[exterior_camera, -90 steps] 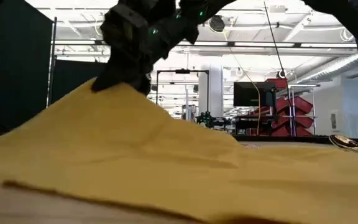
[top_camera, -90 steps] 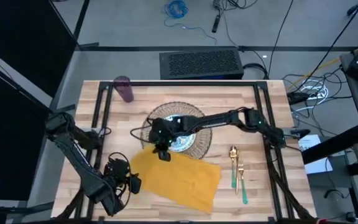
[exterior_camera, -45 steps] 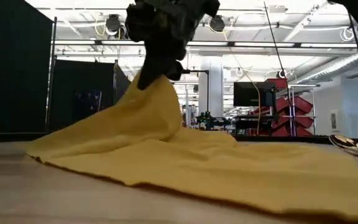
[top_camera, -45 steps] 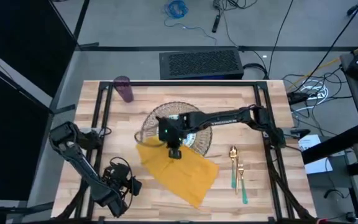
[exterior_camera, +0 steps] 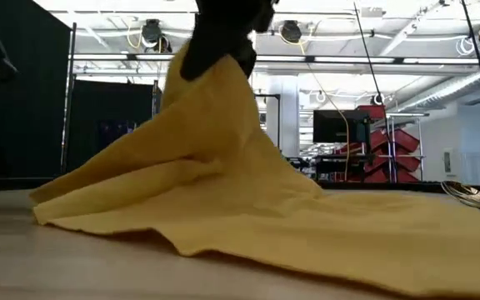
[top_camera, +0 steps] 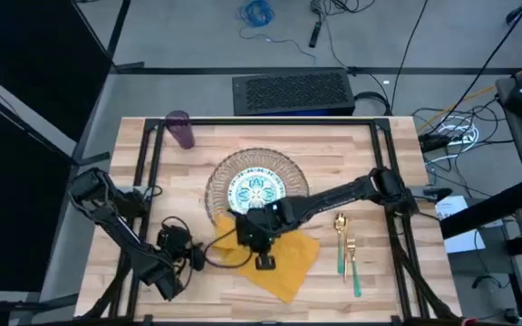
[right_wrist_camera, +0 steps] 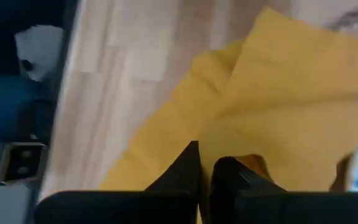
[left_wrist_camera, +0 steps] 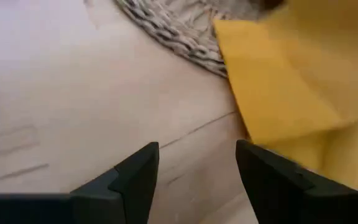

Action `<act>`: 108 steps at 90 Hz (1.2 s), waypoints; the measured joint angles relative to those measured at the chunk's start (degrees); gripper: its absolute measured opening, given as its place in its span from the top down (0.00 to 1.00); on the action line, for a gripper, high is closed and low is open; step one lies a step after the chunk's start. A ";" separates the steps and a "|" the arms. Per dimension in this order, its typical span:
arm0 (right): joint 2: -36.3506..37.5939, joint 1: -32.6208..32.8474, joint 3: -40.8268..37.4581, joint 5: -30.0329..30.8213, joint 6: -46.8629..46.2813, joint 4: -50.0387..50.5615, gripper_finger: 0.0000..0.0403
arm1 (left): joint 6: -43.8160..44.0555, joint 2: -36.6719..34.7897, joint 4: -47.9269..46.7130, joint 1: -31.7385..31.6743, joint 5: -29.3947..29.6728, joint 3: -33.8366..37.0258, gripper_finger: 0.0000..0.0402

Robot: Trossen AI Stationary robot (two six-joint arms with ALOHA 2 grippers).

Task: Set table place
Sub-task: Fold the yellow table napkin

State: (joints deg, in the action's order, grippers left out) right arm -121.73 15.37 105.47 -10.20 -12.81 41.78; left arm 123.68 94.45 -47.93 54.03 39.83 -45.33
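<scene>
The right gripper (top_camera: 263, 260) has its jaws pinched on the napkin (top_camera: 275, 255), a soft mustard-yellow cloth. It holds one part of the cloth up off the table (top_camera: 388, 285), so from the low view the napkin (exterior_camera: 248, 208) rises in a creased peak and spreads out flat over the pale wooden planks. The folds look loose and matte.

Just behind the napkin lies the round woven mat (top_camera: 256, 188), its coarse straw coils showing in the left wrist view (left_wrist_camera: 166, 31), with the napkin's edge touching its rim. A small white plate (top_camera: 256, 192) with a teal pattern sits in the middle of the mat. To the right lie a gold fork (top_camera: 352, 263) and spoon (top_camera: 341, 237) with teal handles, side by side. A purple cup (top_camera: 181, 129) stands at the far left corner.

The left gripper (top_camera: 198, 258) waits low beside the napkin, jaws spread and empty.
</scene>
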 joint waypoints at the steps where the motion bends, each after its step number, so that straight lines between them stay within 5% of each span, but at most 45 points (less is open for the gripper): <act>1: -0.07 0.18 0.00 0.00 -0.25 -0.20 1.00 | 0.00 -0.15 -0.01 -0.05 0.21 0.07 0.50; 36: -0.94 4.05 0.00 4.76 -7.12 -3.43 1.00 | 0.26 -1.27 10.19 -0.71 7.21 0.82 0.50; 72: -0.94 8.02 0.00 5.75 -5.98 -4.32 1.00 | 0.30 -1.27 33.16 0.36 13.03 10.52 0.50; 108: -0.96 8.01 -0.02 5.66 -5.80 -6.13 1.00 | -15.62 -1.29 53.14 -4.23 11.45 14.83 0.50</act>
State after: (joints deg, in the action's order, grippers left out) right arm -122.69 23.38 105.45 -4.54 -18.61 35.65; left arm 108.06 93.17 5.20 49.81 51.28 -30.50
